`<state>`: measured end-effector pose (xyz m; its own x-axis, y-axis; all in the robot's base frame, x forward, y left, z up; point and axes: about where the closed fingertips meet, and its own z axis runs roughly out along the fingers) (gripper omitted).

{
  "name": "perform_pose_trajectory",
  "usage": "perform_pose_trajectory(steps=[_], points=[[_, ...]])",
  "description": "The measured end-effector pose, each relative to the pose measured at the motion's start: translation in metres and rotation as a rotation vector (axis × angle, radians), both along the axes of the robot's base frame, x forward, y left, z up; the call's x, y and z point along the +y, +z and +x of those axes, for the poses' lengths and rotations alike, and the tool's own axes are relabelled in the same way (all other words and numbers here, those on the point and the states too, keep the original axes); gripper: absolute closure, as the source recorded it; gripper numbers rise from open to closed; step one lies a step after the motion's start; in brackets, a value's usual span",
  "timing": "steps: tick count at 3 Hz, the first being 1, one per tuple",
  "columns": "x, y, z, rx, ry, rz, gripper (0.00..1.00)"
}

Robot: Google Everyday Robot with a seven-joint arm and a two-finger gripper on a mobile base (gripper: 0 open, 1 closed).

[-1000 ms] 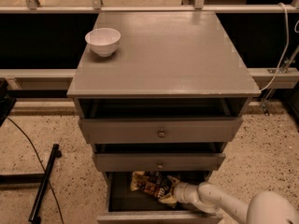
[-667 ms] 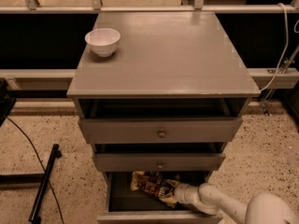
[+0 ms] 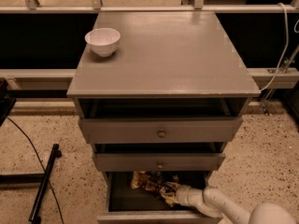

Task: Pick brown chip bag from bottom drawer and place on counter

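Lower centre of frame: brown chip bag (image 3: pixel 148 183) lies in bottom drawer (image 3: pixel 120 197). Robot's claw (image 3: pixel 174 196) at bag's right end; spread or pinching, cannot tell. Bag likely light, crinkly, slippery; best hold: crimped end seam.

White arm (image 3: pixel 222 205) stretched low; jaws inside bottom drawer (image 3: pixel 122 196).

I have a single view. It looks steeply down from above and in front of the grey wooden three-drawer cabinet (image 3: pixel 159 133), near enough that the smooth grey counter (image 3: pixel 163 55) fills the upper half. The frame's lower edge cuts the dark open bottom drawer (image 3: pixel 122 197), where the gripper (image 3: pixel 174 195) reaches in from the lower right.
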<state>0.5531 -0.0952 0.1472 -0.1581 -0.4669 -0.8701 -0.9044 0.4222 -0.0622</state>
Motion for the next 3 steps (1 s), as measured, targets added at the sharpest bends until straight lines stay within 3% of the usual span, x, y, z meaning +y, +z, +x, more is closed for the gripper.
perform_pose_trajectory(steps=[1, 2, 3], points=[[-0.002, 0.019, -0.005, -0.034, 0.017, 0.11, 1.0], [0.003, 0.048, -0.011, -0.083, 0.053, 0.199, 1.0], [0.017, 0.08, -0.021, -0.106, 0.123, 0.218, 1.0]])
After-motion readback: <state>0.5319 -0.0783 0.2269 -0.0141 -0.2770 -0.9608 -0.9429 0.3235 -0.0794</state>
